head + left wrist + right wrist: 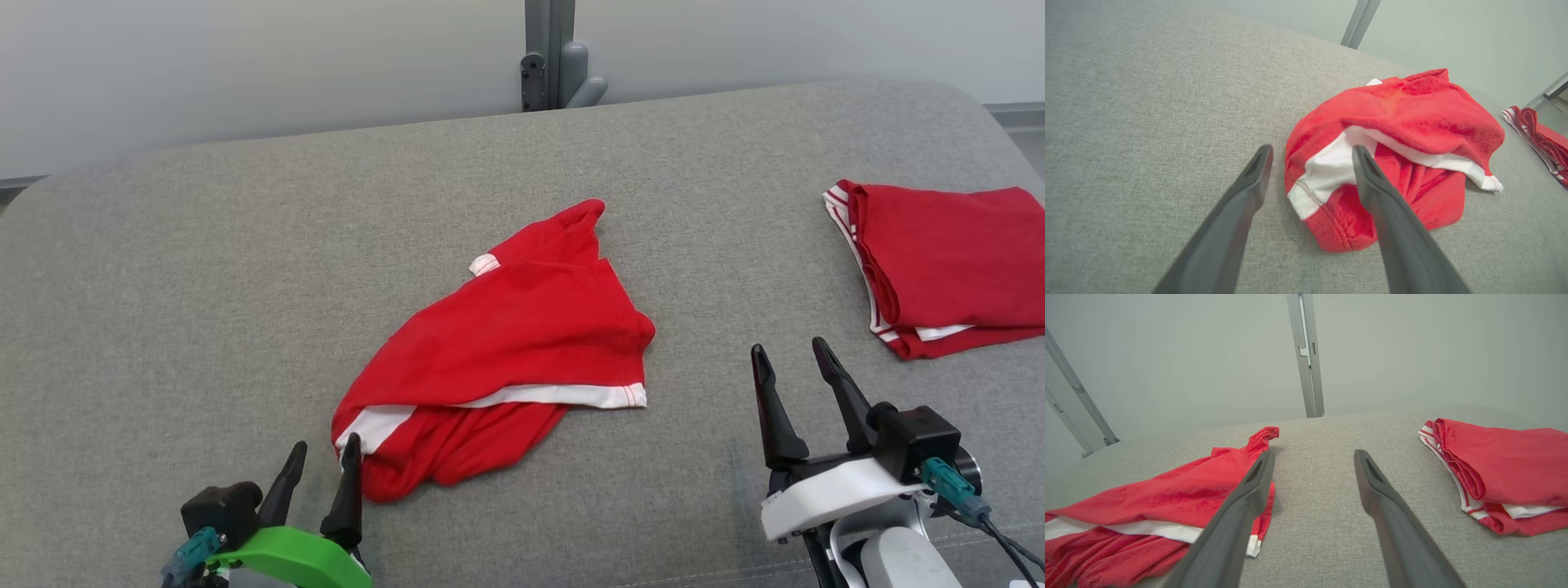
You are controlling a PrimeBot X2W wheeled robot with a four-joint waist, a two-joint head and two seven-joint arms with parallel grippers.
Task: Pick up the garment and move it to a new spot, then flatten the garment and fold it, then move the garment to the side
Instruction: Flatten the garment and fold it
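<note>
Closest to me, my left gripper (326,443) sits low at the near left of the grey cushion (163,286). Its fingers are spread wide and grip nothing. In the left wrist view the same gripper (1311,148) points at the near corner of the garment (1412,110). One finger crosses in front of the white band there, and I cannot tell whether it touches the cloth.

My right gripper (789,346) is at the near right, also spread and empty, over bare cushion. Through its own camera, the gripper (1313,453) frames a plain grey stretch. The garment (1167,494) lies off to one side and a folded red pile (1506,461) to the other.

The garment (522,327) lies loose and crumpled near the middle of the cushion. It is red with a white band along its near edge and a small white tag (483,264) on its far side. One end tapers to a rumpled point towards the back. Its near-left corner sits just beside my left gripper, and it is well apart from my right.

Further back on the right, the folded red pile (955,253) rests near the cushion's edge, with white stripes showing along its left side.

Behind the cushion, a grey post (549,49) stands against a pale wall (245,65).
</note>
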